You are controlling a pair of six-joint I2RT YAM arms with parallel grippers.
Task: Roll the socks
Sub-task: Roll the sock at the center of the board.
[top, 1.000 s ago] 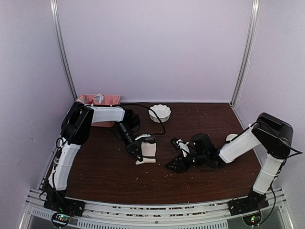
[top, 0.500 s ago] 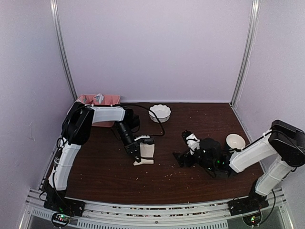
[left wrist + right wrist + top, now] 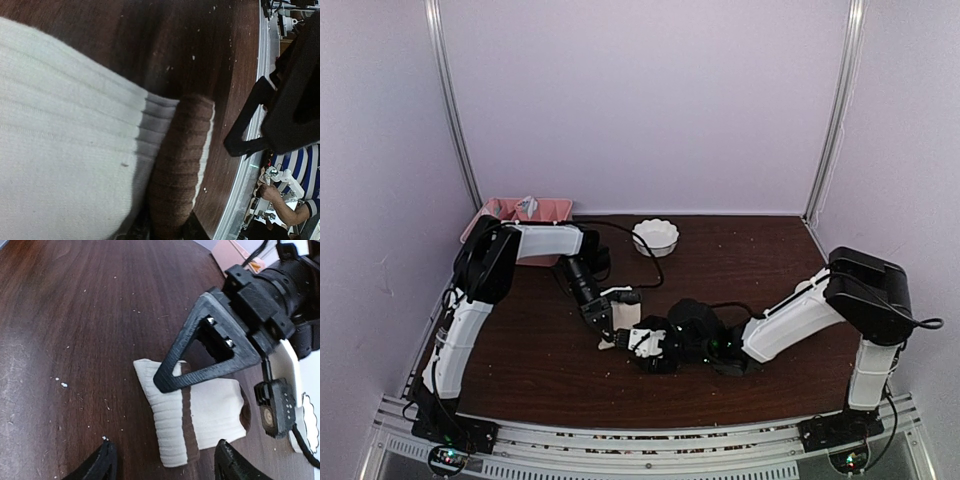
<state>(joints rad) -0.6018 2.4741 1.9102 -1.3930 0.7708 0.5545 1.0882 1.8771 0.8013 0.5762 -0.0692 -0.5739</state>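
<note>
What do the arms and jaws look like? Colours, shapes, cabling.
Left arm and right arm match: white link shells, bulky black joint housings. The jaws are matte black; a left one, seen from the right wrist, is an open triangular frame with two small silver screws. A thin black cable loops off the left arm. No sleeves or readable markings.

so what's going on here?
Sock rolling, with no roll visible yet. The left gripper is down on a cream sock with a brown band, which lies flat. I can't tell whether its jaws are closed on the fabric. The right gripper is open and low, just short of the sock's end. The bowl sits apart at the back.
</note>
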